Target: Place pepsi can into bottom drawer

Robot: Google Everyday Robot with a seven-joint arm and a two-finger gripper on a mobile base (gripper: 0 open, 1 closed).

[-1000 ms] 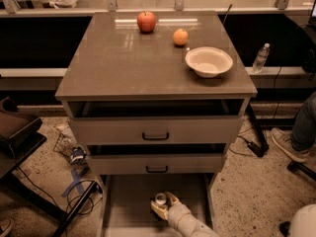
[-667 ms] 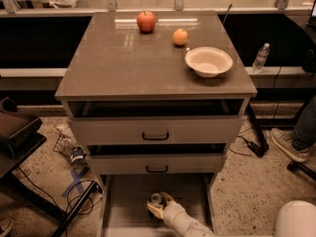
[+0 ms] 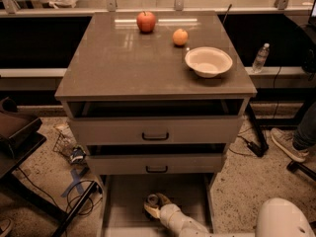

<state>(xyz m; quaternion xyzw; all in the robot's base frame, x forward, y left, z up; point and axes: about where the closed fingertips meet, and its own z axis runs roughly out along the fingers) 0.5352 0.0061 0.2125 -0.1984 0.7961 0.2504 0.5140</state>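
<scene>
The bottom drawer (image 3: 123,201) of the grey-beige cabinet is pulled out, a pale shallow tray under the two upper drawers. My gripper (image 3: 154,205) reaches in from the lower right and sits low inside the drawer, near its middle. It is shut on the pepsi can (image 3: 152,199). Only the can's round silver top shows between the pale fingers (image 3: 150,212); the dark body is mostly hidden by the gripper. The white arm runs off the bottom edge.
On the cabinet top (image 3: 118,63) stand a red apple (image 3: 146,21), an orange (image 3: 180,36) and a white bowl (image 3: 208,61). The two upper drawers (image 3: 155,131) are slightly ajar. Cables and a black stand (image 3: 74,201) lie left; a water bottle (image 3: 260,58) stands right.
My gripper has shifted a little to the left inside the bottom drawer with the can. My white arm now shows larger at the lower right.
</scene>
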